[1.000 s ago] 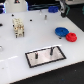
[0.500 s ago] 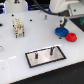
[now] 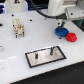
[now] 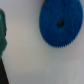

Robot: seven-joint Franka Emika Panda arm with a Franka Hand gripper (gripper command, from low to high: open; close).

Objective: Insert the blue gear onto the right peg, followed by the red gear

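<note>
A: Which step is in hand?

B: The first one, I judge: going for the blue gear (image 3: pixel 60 33). It lies flat on the white surface (image 3: pixel 15 55), far towards the exterior view's right, with the red gear (image 3: pixel 71 36) just beside it, possibly touching. The pincer (image 3: pixel 61 26) hangs behind and to the right of the blue gear.

A: Spread or pinching?

B: I cannot tell. The exterior view is too blurred around the fingers, and the wrist view shows only the blue gear (image 4: pixel 61 23) with its dark centre hole and one green finger at the left edge. Nothing looks lifted; the gear seems to rest on the surface.

A: And the pegs?

B: Both stand bare on the grey plate (image 3: pixel 45 56), well apart from the gears. The right peg (image 3: pixel 50 50) is the one nearer the gears.

A: The next move?

B: Probably lining up, descending squarely, gripping the blue gear without nudging the red one, then carrying it across so hole meets peg.
</note>
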